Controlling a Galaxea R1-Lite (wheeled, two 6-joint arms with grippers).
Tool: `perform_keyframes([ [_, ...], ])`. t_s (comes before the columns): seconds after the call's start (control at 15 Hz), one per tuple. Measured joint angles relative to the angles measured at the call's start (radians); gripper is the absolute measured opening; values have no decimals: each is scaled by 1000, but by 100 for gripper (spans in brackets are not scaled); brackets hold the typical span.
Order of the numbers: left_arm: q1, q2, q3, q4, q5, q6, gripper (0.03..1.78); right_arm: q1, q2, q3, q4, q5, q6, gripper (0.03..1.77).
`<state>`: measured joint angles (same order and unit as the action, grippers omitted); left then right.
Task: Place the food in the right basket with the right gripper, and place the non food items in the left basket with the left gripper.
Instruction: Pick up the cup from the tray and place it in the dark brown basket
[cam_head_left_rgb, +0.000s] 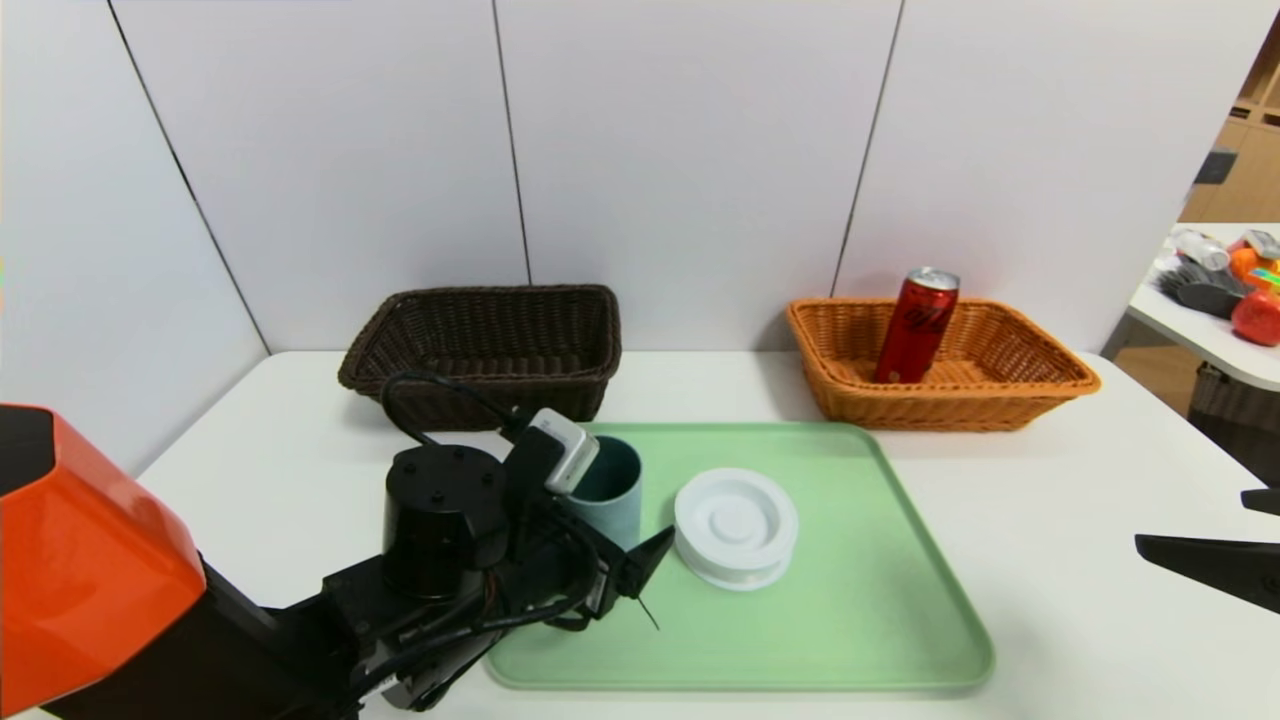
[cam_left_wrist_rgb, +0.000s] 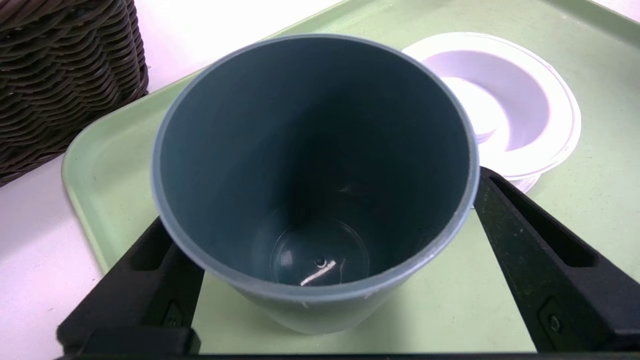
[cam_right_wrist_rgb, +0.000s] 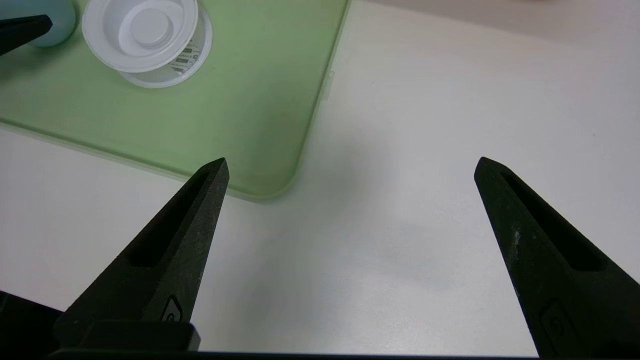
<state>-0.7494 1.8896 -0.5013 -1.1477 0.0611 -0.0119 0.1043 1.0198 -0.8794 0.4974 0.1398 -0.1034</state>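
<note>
- Step in hand, by my read: getting the blue-grey cup (cam_left_wrist_rgb: 315, 165) off the green tray (cam_head_left_rgb: 840, 640); food part looks done, since the red can (cam_head_left_rgb: 917, 325) leans upright-ish in the orange-tan basket (cam_head_left_rgb: 960, 412).
- L gripper (cam_head_left_rgb: 625, 580) is at the cup, over the tray's L side; fingers spread wide, one on each side of the cup. Can't tell if they touch it, but no pinch seen, so prob. not gripped yet.
- Cup stands upright on the tray, mouth up, nothing seen inside.
- White spool-like disc (cam_head_left_rgb: 736, 525) lies flat on the tray, just beside the cup, R of it; one L finger comes down near it.
- Dark brown basket (cam_head_left_rgb: 480, 390) sits behind the tray's L end; both non-food items still to go in.
- R gripper (cam_right_wrist_rgb: 352, 170) is idle off the tray's R side, above the white table (cam_right_wrist_rgb: 400, 280), fingers spread w/ nothing btwn them.
- Next move, my guess: settle L fingers a bit lower if need be, close on cup walls, lift straight up clear of the basket rim, then carry back & L and let go inside.
- Watch: finger nearest the disc could nudge it; a low lift could clip the rim. Disc after that, same arm.
</note>
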Motion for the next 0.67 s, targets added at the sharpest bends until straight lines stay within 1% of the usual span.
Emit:
perform_keyframes([
  [0.13, 0, 6, -7, -7, 12, -1, 133, 0, 0, 0, 0, 0, 0, 169],
  [0.2, 0, 7, -10, -7, 14, -1, 121, 0, -1, 0, 0, 0, 0, 169],
  [0.33, 0, 10, -13, -8, 16, -1, 115, 1, -1, 0, 0, 1, 0, 169],
  [0.67, -1, -9, -16, -6, 24, -1, 114, 1, -1, 4, 0, 2, 0, 169],
])
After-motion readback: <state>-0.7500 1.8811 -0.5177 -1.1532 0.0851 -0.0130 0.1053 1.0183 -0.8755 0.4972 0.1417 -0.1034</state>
